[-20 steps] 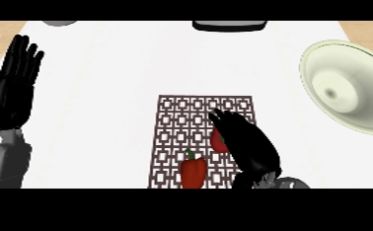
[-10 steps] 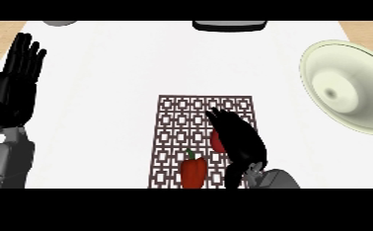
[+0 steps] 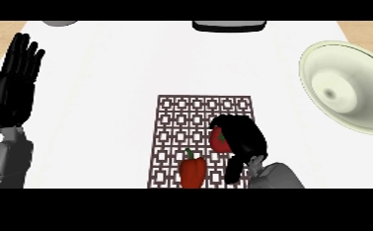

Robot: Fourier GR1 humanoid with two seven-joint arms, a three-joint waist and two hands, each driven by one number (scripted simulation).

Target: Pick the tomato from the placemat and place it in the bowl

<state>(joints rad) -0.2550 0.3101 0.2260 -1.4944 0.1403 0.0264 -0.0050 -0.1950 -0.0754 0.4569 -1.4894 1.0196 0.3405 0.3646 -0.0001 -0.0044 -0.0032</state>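
The right hand (image 3: 242, 137) comes in from the lower edge of the head view and lies over the right half of the placemat (image 3: 182, 121), its black fingers curled down and around the tomato (image 3: 218, 140). The rounded left part of the tomato shows at the hand's left side — the rest is hidden under the palm and fingers. The tomato sits low against the mat's lattice pattern; whether it has left the surface cannot be told from this angle. The grey forearm (image 3: 278, 176) behind the hand runs off the bottom edge.

Just beside the tomato, to the lower left, a red pepper (image 3: 192, 172) with a green stem lies on the same mat, near its bottom edge and apart from the hand.

The bowl (image 3: 342, 89) — pale, cream-coloured, seen tilted so its inside faces the view — stands at the counter's right edge, well apart from the mat and the hand.

The left hand (image 3: 20, 79) shows at the far left edge, fingers straight and pointing up, open and holding nothing.

At the white counter (image 3: 116, 67) top edge a dark flat object (image 3: 228, 25) sits near the middle, and part of a grey round thing (image 3: 59, 22) shows toward the left corner.
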